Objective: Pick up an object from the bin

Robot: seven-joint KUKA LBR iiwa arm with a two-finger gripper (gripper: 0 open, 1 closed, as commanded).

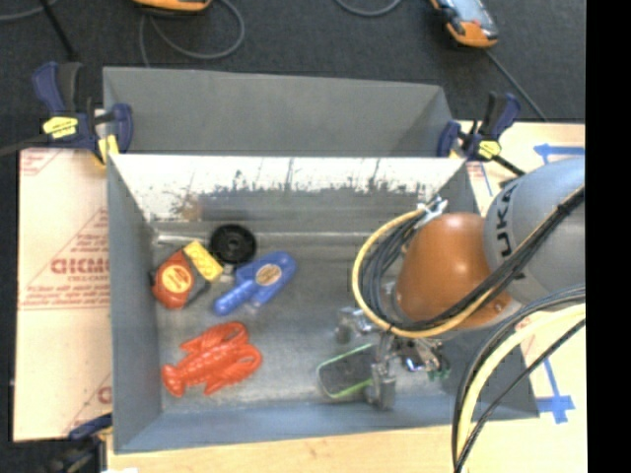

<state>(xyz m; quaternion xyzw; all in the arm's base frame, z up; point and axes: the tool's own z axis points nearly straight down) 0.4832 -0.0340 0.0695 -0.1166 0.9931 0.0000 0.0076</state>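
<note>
My gripper (381, 371) is low in the bin's front right part, under the arm's orange cover. Just to its left, touching or nearly touching it, lies a small dark flat thing with a green rim (341, 376); I cannot tell whether the gripper holds it. A red toy lobster (211, 360) lies at the front left. Farther back, a blue elongated thing (253, 283) lies slantwise left of the middle.
An orange and yellow tape measure (180, 277) and a black round disc (233, 243) lie at the back left. The arm with its looped cables covers the bin's right side. Bare floor shows between the lobster and the gripper.
</note>
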